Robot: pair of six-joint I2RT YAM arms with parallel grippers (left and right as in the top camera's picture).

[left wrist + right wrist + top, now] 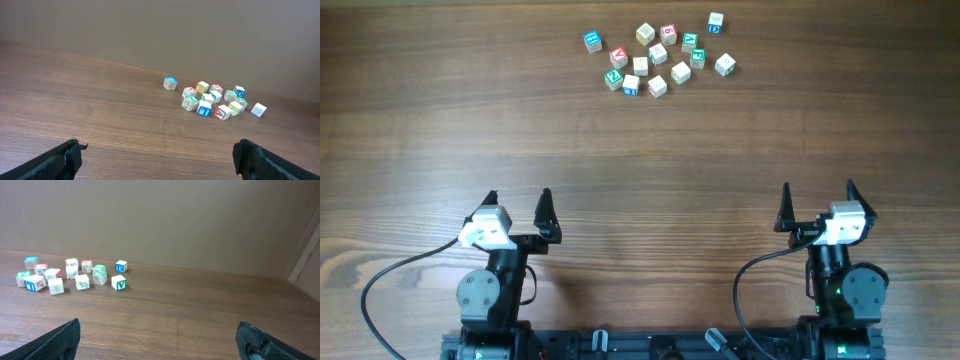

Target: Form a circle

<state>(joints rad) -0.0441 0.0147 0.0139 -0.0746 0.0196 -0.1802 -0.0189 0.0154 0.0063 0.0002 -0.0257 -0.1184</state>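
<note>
No circle shows in any view. Several small pale wooden letter cubes (655,55), printed in red, blue and green, lie in a loose cluster at the far middle of the table. The same cubes (210,97) appear right of centre in the left wrist view, and the cubes (72,272) sit at the left in the right wrist view. My left gripper (517,197) is open over bare wood near the front left, far from the cubes. My right gripper (819,190) is open at the front right, equally far back. Both grippers (157,145) (157,325) hold nothing.
One blue-topped cube (592,41) lies slightly apart at the cluster's left, and a cube marked D (716,21) at its far right. A plain wall (200,220) rises behind the table. Black cables (380,290) loop beside the arm bases.
</note>
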